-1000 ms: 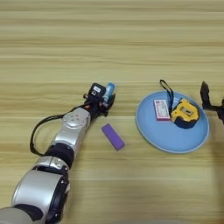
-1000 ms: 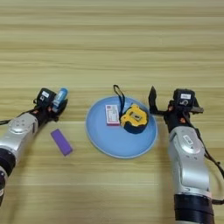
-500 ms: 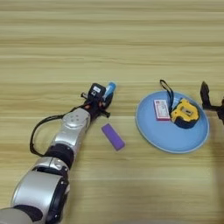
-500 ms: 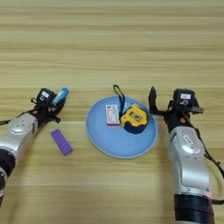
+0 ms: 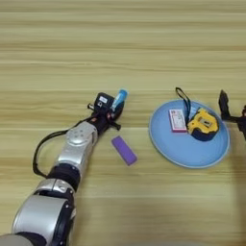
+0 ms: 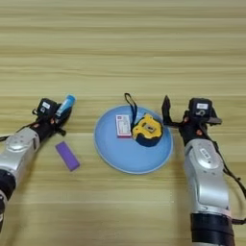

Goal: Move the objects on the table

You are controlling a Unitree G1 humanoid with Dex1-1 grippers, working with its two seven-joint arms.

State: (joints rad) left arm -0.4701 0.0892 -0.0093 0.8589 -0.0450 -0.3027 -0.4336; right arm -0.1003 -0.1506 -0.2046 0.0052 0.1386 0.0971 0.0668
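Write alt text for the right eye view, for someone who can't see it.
The left pincer holds a blue-and-white glue stick at the left of a wooden table, above a purple block. At centre, a blue plate carries a yellow tape measure and a small pink-and-white item; the right pincer rests beside the plate.
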